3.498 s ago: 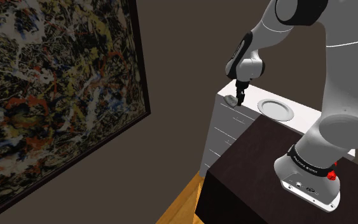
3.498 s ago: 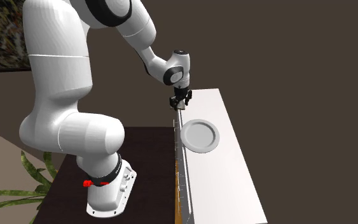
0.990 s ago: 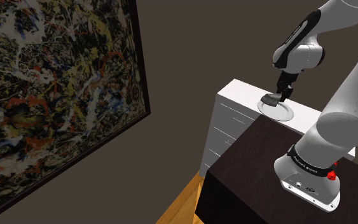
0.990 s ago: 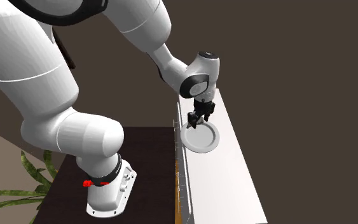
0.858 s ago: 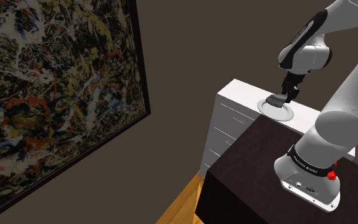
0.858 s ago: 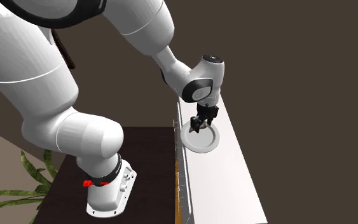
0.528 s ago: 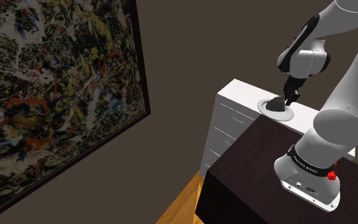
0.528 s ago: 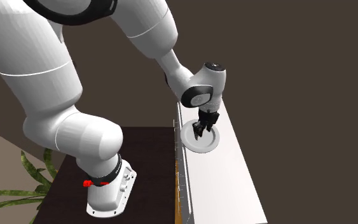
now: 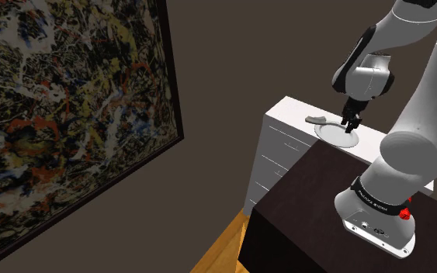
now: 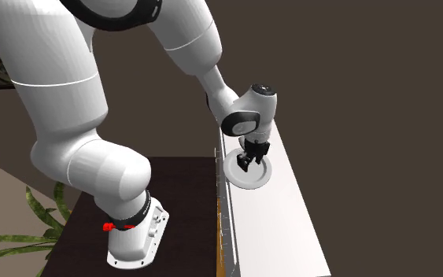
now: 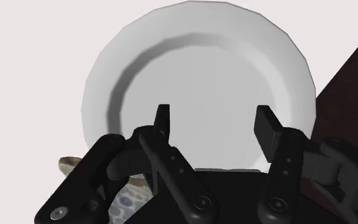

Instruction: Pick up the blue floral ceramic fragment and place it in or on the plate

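The gripper [image 11: 214, 118] hangs over the white plate [image 11: 203, 70], its two black fingers spread wide with nothing between them. The blue-patterned fragment [image 9: 315, 119] lies at the plate's rim, on the shoulder view's left, on top of the white chest of drawers [image 9: 275, 159] (whether it leans on the rim or lies just beside it, I cannot tell). I judge it stiff, light, rather slippery and easy to chip. It is better to take it gently across its thin edges.
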Motion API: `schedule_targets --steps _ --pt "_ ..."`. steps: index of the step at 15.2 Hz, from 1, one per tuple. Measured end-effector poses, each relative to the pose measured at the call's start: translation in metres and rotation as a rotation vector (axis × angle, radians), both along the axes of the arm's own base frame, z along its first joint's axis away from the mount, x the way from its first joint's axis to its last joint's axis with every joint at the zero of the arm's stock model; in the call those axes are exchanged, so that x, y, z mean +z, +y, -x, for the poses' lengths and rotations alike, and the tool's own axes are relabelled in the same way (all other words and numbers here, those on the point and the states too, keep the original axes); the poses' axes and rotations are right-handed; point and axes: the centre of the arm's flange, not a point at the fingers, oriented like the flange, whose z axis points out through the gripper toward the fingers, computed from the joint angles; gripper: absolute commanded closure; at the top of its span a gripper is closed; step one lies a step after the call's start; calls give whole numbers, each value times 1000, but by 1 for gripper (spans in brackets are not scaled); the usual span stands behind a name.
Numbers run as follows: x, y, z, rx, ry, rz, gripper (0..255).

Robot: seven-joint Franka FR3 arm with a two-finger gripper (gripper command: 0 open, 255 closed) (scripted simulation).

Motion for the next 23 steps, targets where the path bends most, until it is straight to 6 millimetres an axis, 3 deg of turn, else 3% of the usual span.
schedule_targets --steps 12,15,20,23 --pt "43 -19 -133 -290 -62 -20 0" --pt "36 -21 -143 -312 -66 -22 0" --pt "12 -21 -143 -315 -67 -22 0" --pt "8 -20 -142 -316 -67 -22 0"
